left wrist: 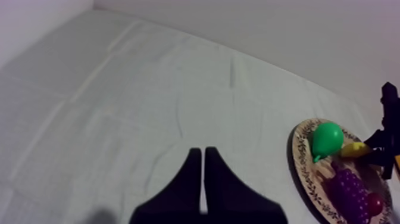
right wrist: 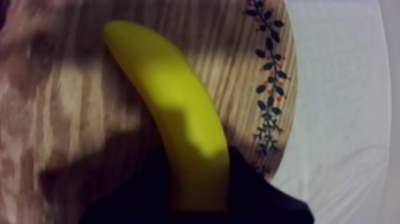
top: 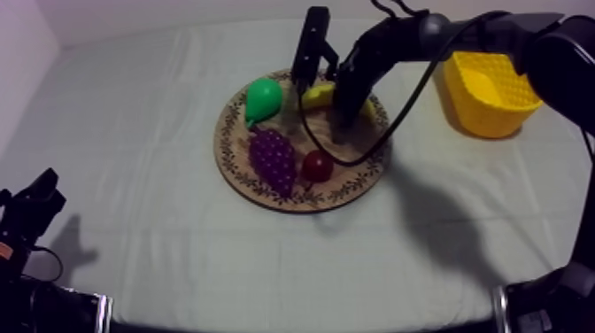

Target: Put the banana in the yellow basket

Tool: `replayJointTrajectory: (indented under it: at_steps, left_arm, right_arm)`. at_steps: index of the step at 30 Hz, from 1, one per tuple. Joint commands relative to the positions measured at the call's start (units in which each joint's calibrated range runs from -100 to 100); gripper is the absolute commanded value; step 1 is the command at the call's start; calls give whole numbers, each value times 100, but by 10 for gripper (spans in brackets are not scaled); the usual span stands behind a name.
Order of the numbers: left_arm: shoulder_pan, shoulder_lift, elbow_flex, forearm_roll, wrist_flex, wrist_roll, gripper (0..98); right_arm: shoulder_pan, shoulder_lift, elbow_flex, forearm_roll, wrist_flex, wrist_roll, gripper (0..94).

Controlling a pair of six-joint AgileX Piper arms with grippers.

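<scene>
The yellow banana (top: 320,92) lies on the back right of the round wooden board (top: 239,159). My right arm comes in from the upper right and its gripper (top: 341,124) is down over the banana. In the right wrist view the banana (right wrist: 178,119) runs between the two black fingers (right wrist: 256,190), which are closing on both its sides near the board's patterned rim (right wrist: 268,71). The yellow basket (top: 487,89) stands at the right of the table. My left gripper (top: 40,199) rests low at the left, its fingers (left wrist: 191,179) lying together as a narrow wedge.
A green pear (top: 262,97), purple grapes (top: 273,158) and a small red fruit (top: 317,165) share the board with the banana. The left wrist view looks over bare cloth towards the board (left wrist: 300,161), the pear (left wrist: 327,138) and the right gripper (left wrist: 387,149).
</scene>
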Motion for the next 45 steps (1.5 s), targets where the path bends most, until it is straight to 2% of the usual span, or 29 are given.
replayJointTrajectory:
  at_steps: [1,7,16,24,29,38,45]
  left_arm:
    - [-1,-3,2,1,2,-1,1]
    - [-1,-3,2,1,2,1,1]
    - [-1,-3,2,1,2,0,1]
    - [-1,-3,2,1,2,0,1]
    - [-1,-3,2,1,2,-1,1]
    - [-1,-3,2,1,2,-2,1]
    - [-1,-3,2,1,2,-2,1]
  right_arm:
    - [-7,-35,18,18,-23,-65,83]
    - [13,-254,-56,-18,23,-155,18]
    - [265,-1069,-421,-240,637,-116,6]
    - [766,-1975,-569,-266,1381,-231,6]
    - [1195,-2485,-292,-245,1594,-294,6]
    - [1865,-2889,608,-110,1620,-475,8]
    - [2191,-2939,1412,88,1278,-803,53]
